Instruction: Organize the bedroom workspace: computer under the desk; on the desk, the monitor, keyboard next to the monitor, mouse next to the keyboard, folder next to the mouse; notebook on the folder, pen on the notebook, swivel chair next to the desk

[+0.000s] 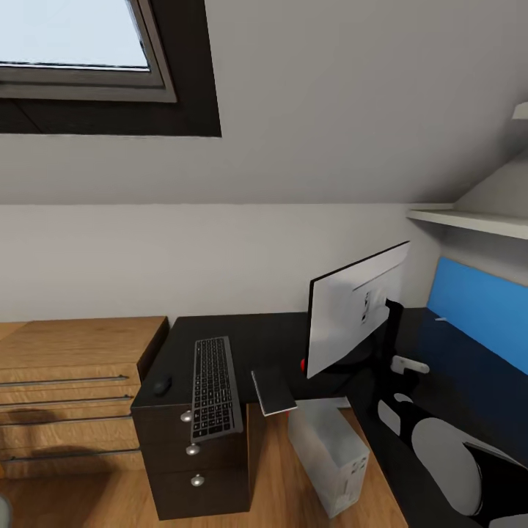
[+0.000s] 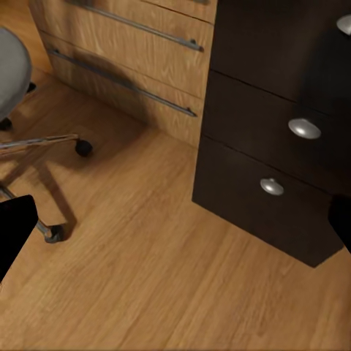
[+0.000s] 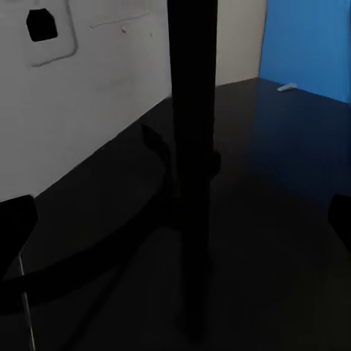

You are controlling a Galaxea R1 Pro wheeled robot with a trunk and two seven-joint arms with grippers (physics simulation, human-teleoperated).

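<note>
Lettering could not be read anywhere. Monitor [image 1: 357, 308] stood right of centre on the dark counter [image 1: 242, 330], keyboard [image 1: 215, 387] lower left of it, mouse [image 1: 162, 383] beside that, computer [image 1: 331, 455] beneath. Both hands' spread: cannot tell.

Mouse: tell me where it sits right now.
In the head view, the mouse sits on the dark desk, at its left edge, just left of the keyboard.

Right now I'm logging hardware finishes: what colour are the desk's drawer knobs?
Silver drawer knobs, best in the left wrist view.
</note>
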